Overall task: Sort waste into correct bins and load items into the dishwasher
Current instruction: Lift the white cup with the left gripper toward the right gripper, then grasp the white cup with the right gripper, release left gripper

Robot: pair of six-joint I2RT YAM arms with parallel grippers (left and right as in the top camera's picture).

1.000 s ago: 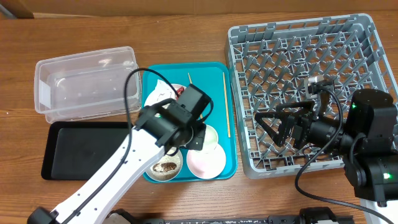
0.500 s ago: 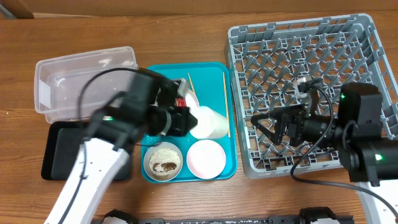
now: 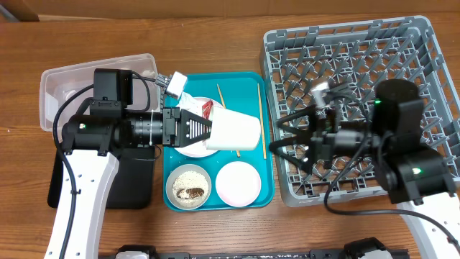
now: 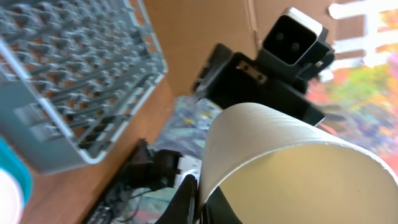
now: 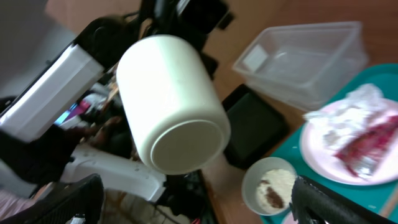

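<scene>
My left gripper (image 3: 206,132) is shut on the rim of the small white cup (image 3: 237,131) and holds it on its side above the teal tray, base pointing right. In the left wrist view the fingers (image 4: 200,200) pinch the cup wall (image 4: 298,168). My right gripper (image 3: 277,137) is open and empty just right of the cup, facing its base (image 5: 171,115), with its fingers spread wide (image 5: 199,208). The plate (image 3: 188,147) holds the napkin (image 3: 177,85) and red wrapper (image 3: 207,108). The white bowl (image 3: 188,185) holds rice and brown scraps. The pink bowl (image 3: 238,182) is beside it.
The grey dish rack (image 3: 345,65) stands at the right. The clear tub (image 3: 72,97) is at the back left, with the black tray (image 3: 68,180) in front of it, partly under my left arm. Chopsticks (image 3: 260,122) lie on the teal tray (image 3: 267,188).
My left gripper lifted the cup off the teal tray and turned it on its side, pointing right. My right gripper moved left above the rack toward the cup.
</scene>
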